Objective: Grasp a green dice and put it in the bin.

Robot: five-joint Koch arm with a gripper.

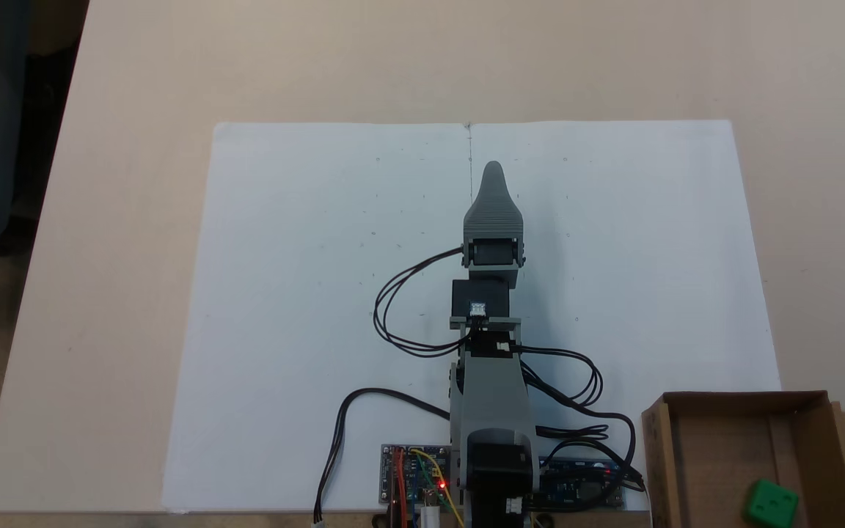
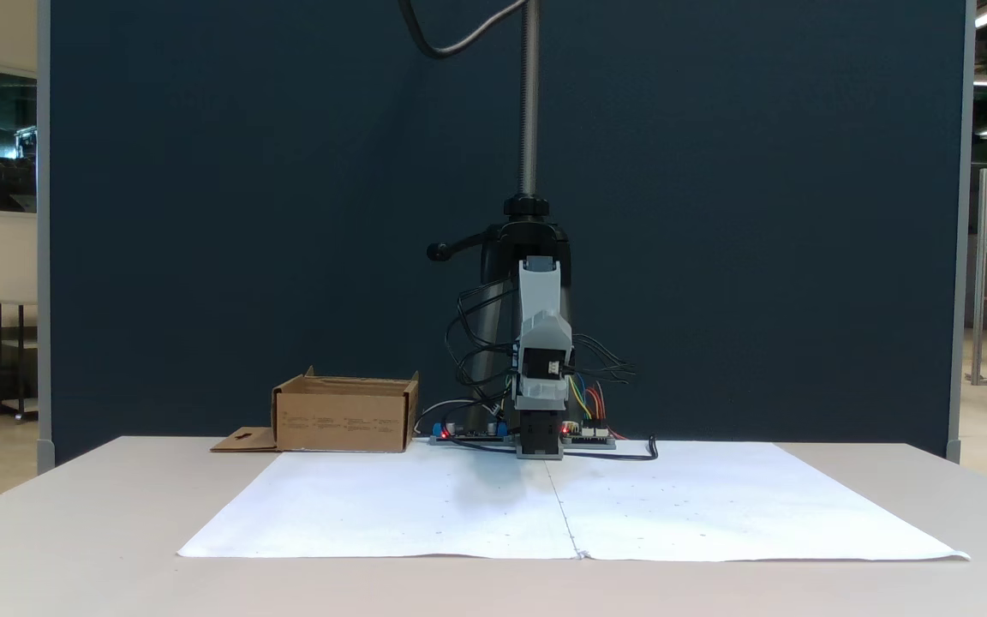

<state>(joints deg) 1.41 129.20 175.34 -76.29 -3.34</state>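
Note:
The green dice (image 1: pixel 769 504) lies inside the bin (image 1: pixel 657 455), a brown cardboard box at the lower right of a fixed view, beside the arm's base. From the front, the bin (image 2: pixel 343 420) stands left of the arm and its walls hide the dice. My gripper (image 1: pixel 494 172) is over the middle of the white paper, far from the bin, with one grey jaw covering the other. In the front view the gripper (image 2: pixel 539 274) is raised above the base, jaws one behind the other. Nothing shows in its grasp.
A white paper sheet (image 1: pixel 320 293) covers the table centre. Circuit boards (image 1: pixel 415 484) and looping black cables (image 1: pixel 393 308) sit around the arm's base. The bin's flap (image 2: pixel 241 441) lies flat beside it. A dark partition (image 2: pixel 202 214) stands behind the table.

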